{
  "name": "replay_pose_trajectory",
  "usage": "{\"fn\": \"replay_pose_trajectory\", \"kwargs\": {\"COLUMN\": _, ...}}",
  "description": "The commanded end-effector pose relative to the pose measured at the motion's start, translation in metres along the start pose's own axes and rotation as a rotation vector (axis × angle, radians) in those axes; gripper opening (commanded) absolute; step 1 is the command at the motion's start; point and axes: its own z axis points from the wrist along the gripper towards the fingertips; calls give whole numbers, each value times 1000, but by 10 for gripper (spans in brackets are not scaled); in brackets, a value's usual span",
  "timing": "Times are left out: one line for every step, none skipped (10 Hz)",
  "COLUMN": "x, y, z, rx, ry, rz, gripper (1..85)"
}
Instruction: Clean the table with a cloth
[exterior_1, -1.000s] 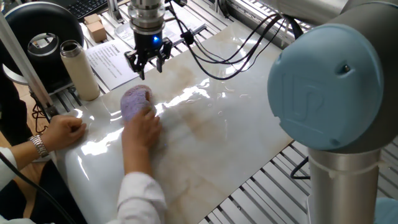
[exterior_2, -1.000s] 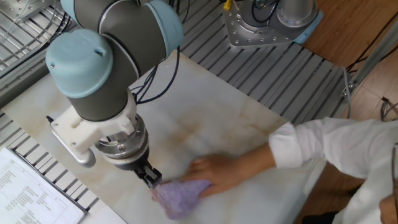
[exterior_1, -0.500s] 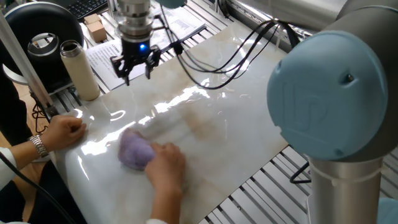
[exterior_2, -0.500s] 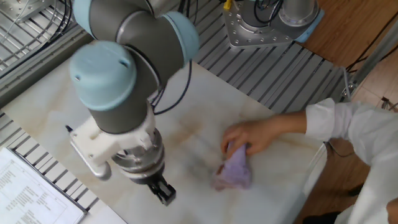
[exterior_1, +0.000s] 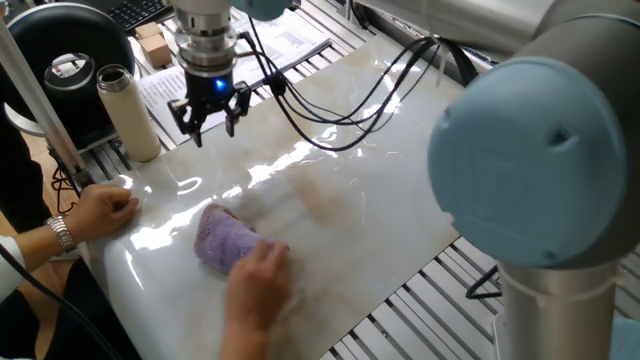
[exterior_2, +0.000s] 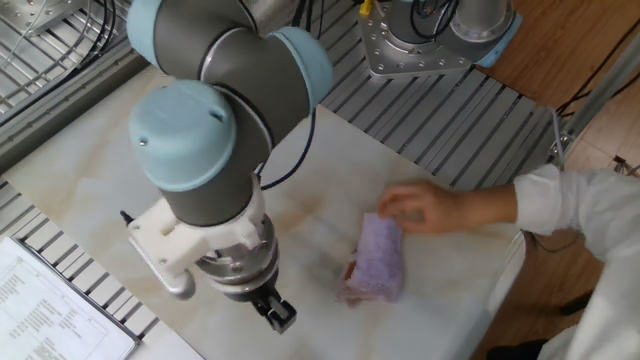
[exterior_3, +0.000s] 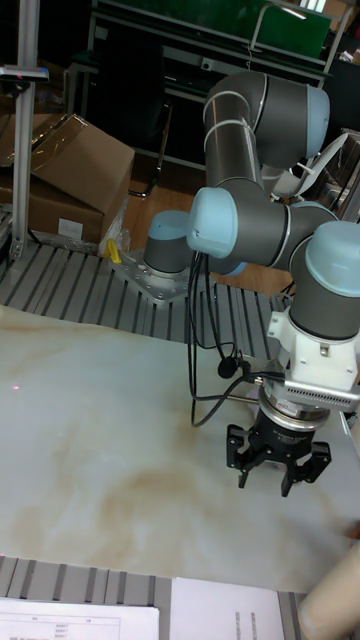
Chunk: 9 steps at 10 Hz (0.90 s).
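Observation:
The cloth (exterior_1: 222, 238) is a lavender fuzzy lump lying on the glossy marble table (exterior_1: 380, 170), near the front left edge. A person's hand (exterior_1: 256, 284) rests on its near end. In the other fixed view the cloth (exterior_2: 378, 262) lies bunched up, with the hand (exterior_2: 425, 208) at its far end. My gripper (exterior_1: 210, 122) hangs open and empty above the table's far left edge, well apart from the cloth. It also shows in the other fixed view as the gripper (exterior_2: 277, 316) and in the tall view as the gripper (exterior_3: 275, 468), fingers spread. The tall view does not show the cloth.
A cream bottle (exterior_1: 127, 112) and printed paper sheets (exterior_1: 180, 92) sit just off the table's left edge, close to the gripper. The person's other hand (exterior_1: 103, 212) rests at the near left corner. Black cables (exterior_1: 330, 90) trail over the table. Ribbed aluminium frame (exterior_2: 470, 120) surrounds the slab.
The person's hand slid the cloth away from under the gripper toward the table's near edge. My gripper drifted left toward the paper sheets, still open.

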Motion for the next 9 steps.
{"fn": "replay_pose_trajectory", "kwargs": {"x": 17, "y": -2, "z": 5, "rx": 5, "ry": -45, "rz": -29, "gripper": 587}}
{"fn": "replay_pose_trajectory", "kwargs": {"x": 19, "y": 0, "z": 5, "rx": -1, "ry": -36, "rz": -58, "gripper": 590}}
{"fn": "replay_pose_trajectory", "kwargs": {"x": 25, "y": 1, "z": 5, "rx": -8, "ry": -15, "rz": -82, "gripper": 590}}
{"fn": "replay_pose_trajectory", "kwargs": {"x": 29, "y": 10, "z": 5, "rx": -24, "ry": -4, "rz": -78, "gripper": 590}}
{"fn": "replay_pose_trajectory", "kwargs": {"x": 43, "y": 21, "z": 5, "rx": -10, "ry": -15, "rz": -51, "gripper": 587}}
{"fn": "replay_pose_trajectory", "kwargs": {"x": 60, "y": 31, "z": 5, "rx": -6, "ry": -20, "rz": -25, "gripper": 580}}
{"fn": "replay_pose_trajectory", "kwargs": {"x": 70, "y": 35, "z": 7, "rx": -3, "ry": -31, "rz": -18, "gripper": 580}}
{"fn": "replay_pose_trajectory", "kwargs": {"x": 71, "y": 32, "z": 7, "rx": 8, "ry": -33, "rz": -38, "gripper": 577}}
{"fn": "replay_pose_trajectory", "kwargs": {"x": 74, "y": 35, "z": 7, "rx": -4, "ry": -23, "rz": -77, "gripper": 577}}
